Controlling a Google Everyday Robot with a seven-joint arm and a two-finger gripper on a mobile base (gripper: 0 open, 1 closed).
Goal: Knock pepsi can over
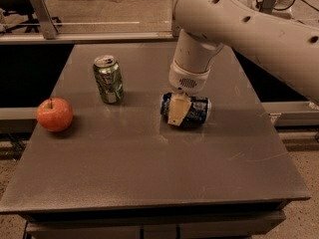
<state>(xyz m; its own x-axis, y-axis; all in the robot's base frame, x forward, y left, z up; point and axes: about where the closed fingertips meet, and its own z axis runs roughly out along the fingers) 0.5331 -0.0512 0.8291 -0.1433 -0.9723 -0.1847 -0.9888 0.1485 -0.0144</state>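
Observation:
The pepsi can [195,111] is dark blue and lies on its side near the middle of the grey table [149,163]. Its silver top points right. My gripper [178,110] hangs straight down from the white arm over the can's left end. One tan finger [176,111] shows in front of the can and covers part of it; the other finger is hidden behind it.
A green can [108,78] stands upright at the back left of the table. A red apple [54,114] sits near the left edge. A metal rail [89,34] runs behind the table. The white arm [249,24] reaches in from the upper right.

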